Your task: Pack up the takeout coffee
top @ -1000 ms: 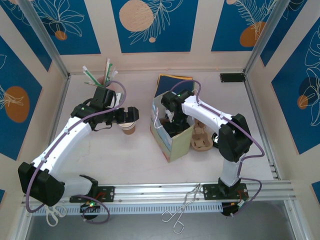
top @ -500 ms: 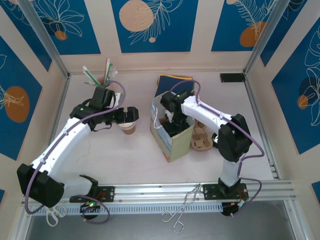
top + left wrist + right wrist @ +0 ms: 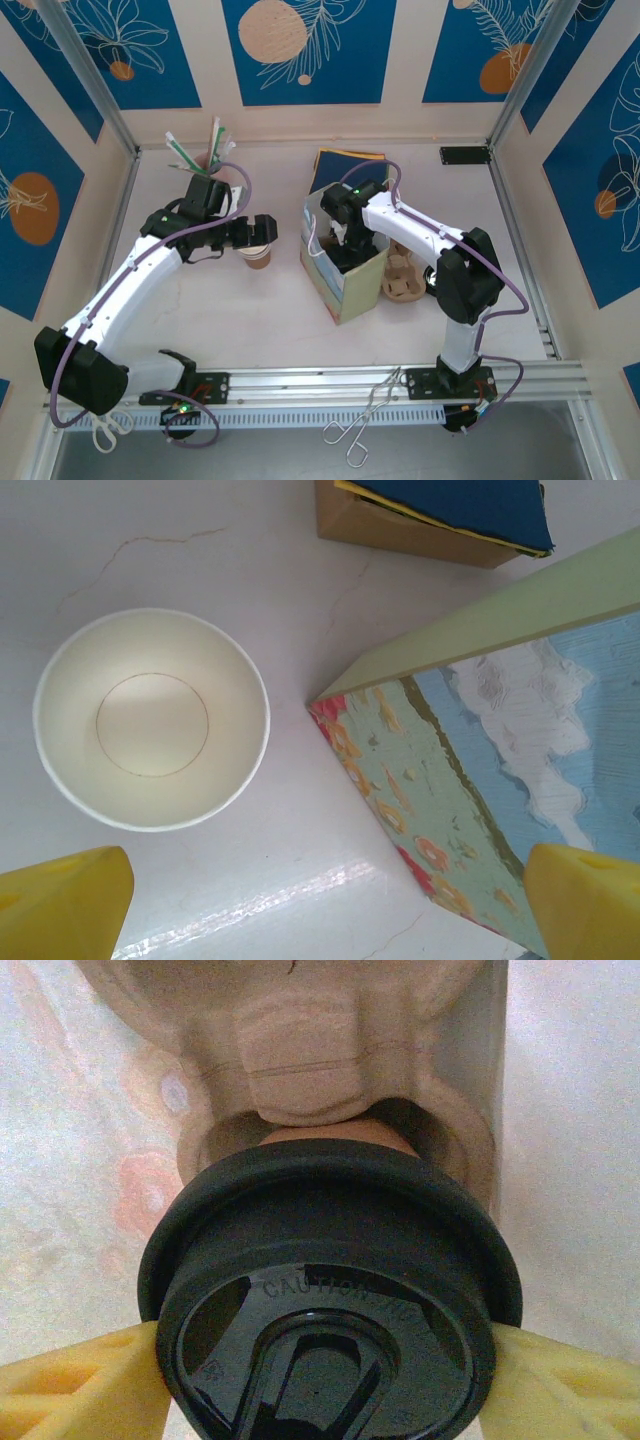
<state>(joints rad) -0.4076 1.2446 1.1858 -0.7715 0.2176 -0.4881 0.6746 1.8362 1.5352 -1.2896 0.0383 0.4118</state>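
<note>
2 yellow fingers of the right gripper (image 3: 322,1358) flank the takeout coffee (image 3: 330,1260), which sits in a pulp carrier (image 3: 300,1050) inside the bag (image 3: 350,285); gripping or loose, I cannot tell. The left gripper (image 3: 320,908) hangs wide open over a lidless cup (image 3: 152,732) on the table (image 3: 150,540).

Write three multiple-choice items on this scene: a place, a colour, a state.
1. The takeout coffee sits: A) on bare table; B) in a pulp carrier socket; C) on its side.
2. Its lid is: A) white; B) brown; C) black.
3. The lidless cup is: A) upright and empty; B) tipped over; C) full of coffee.
Answers: 1 B, the right wrist view shows it seated in the moulded socket; 2 C, it is glossy black; 3 A, the left wrist view looks into its bare white inside.
</note>
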